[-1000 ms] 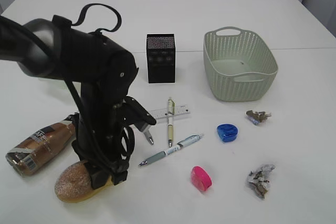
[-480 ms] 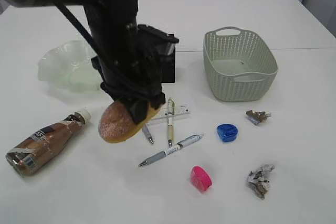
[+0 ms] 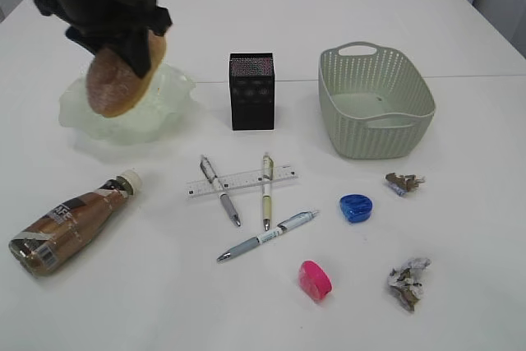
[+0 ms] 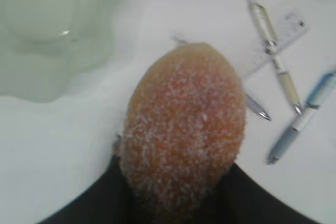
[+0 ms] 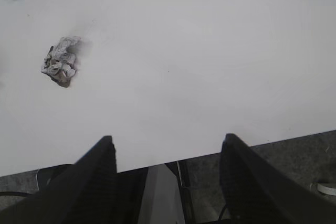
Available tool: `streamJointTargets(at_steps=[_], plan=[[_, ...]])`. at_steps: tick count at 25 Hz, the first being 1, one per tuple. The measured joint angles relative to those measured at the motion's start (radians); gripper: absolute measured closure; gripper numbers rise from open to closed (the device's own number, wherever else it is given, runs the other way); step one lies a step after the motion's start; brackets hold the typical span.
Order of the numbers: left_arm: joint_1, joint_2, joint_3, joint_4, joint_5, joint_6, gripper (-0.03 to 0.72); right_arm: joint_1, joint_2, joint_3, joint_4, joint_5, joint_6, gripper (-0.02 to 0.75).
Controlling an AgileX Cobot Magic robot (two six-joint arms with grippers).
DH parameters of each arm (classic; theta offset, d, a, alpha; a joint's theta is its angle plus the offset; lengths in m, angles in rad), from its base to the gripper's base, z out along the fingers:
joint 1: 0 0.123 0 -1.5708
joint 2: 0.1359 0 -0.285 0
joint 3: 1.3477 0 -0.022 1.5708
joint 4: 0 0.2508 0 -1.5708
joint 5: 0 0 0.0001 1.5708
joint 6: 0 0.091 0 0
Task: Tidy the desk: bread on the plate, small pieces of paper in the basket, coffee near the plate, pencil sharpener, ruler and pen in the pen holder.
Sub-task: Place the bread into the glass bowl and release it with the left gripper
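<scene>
Now bread (image 3: 119,76) gripped, seemingly above plate (image 3: 168,117)

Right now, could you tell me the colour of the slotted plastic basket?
Pale sage green basket, clearest in the exterior view.

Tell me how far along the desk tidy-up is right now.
Nothing is finished. In hand: the left claw holds the bread above the plate, not released. Left: the coffee bottle lies on its side away from the plate; the basket holds no paper, and both paper scraps, three pens, the ruler and both sharpeners lie loose. The right claw is open.
</scene>
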Motion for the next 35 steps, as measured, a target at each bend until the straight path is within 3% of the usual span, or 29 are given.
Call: streamJointTargets(at_steps=[4, 7, 20, 35], plan=[[0.103, -0.001, -0.016, 0.002, -0.020, -0.004, 0.464, 0.000, 0.000, 0.000, 0.000, 0.000, 0.000, 0.251], [0.145, -0.001, -0.016, 0.002, -0.123, -0.004, 0.464, 0.000, 0.000, 0.000, 0.000, 0.000, 0.000, 0.251], [0.171, 0.267, -0.017, 0.023, -0.545, 0.004, 0.464, 0.000, 0.000, 0.000, 0.000, 0.000, 0.000, 0.251], [0.194, 0.369, -0.017, 0.064, -0.589, 0.005, 0.446, 0.000, 0.000, 0.000, 0.000, 0.000, 0.000, 0.251]])
